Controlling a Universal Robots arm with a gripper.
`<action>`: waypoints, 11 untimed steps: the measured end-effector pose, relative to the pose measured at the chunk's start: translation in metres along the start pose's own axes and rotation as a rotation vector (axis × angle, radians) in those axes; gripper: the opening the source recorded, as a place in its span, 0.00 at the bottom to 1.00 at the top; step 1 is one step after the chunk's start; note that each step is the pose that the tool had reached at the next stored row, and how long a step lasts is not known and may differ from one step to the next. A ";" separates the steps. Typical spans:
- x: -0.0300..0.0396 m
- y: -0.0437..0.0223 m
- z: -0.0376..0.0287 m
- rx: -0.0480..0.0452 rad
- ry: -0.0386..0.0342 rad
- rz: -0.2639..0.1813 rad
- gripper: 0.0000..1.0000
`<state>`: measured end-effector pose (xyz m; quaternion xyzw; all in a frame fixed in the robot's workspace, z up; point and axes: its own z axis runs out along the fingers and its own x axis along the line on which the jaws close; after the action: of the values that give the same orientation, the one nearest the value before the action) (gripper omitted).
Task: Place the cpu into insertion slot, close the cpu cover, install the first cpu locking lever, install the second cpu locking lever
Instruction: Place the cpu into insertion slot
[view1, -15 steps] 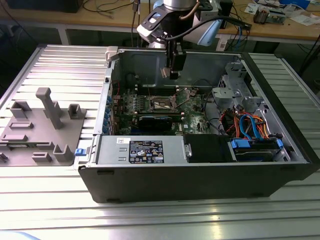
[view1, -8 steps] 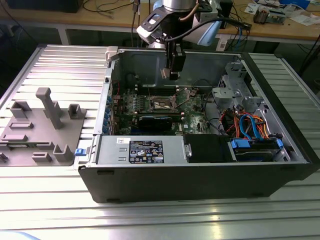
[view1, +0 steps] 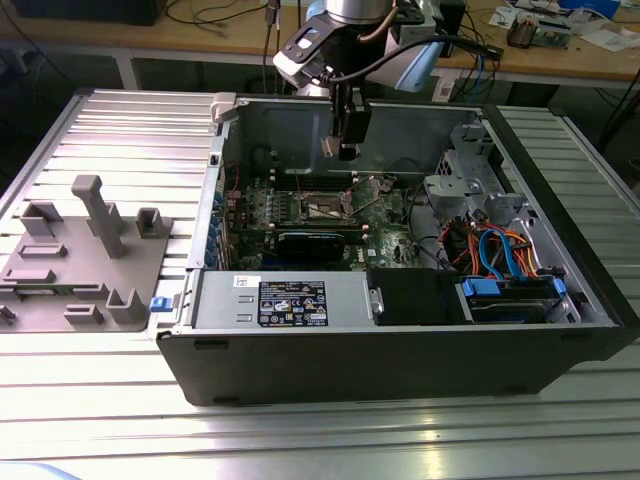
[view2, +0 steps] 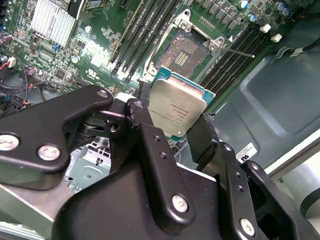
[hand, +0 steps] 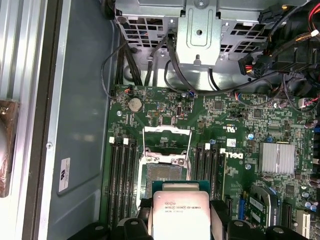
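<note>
My gripper hangs inside the open computer case, above the green motherboard. It is shut on the cpu, a small square chip with a silvery top, pinched at two opposite edges by the black fingers. The cpu is in the air, apart from the board and a little to one side of the insertion slot. The insertion slot lies bare, its dark contact field exposed. The cpu cover stands swung up at one side of the socket. A thin metal lever sticks out beside it.
Long black memory slots flank the socket on both sides. A finned heatsink and a long black card sit nearby. Case walls, a power supply and a drive cage with cables hem in the board. A grey fixture tray lies outside on the exterior view's left.
</note>
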<state>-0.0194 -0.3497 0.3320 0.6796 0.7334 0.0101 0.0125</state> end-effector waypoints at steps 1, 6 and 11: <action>0.0000 0.0000 0.0000 0.0000 0.0001 0.000 0.54; 0.0014 0.0000 0.0022 -0.0039 -0.0007 0.015 0.54; 0.0028 -0.0004 0.0075 -0.0217 -0.0026 0.038 0.54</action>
<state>-0.0198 -0.3470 0.3245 0.6932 0.7203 0.0174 0.0206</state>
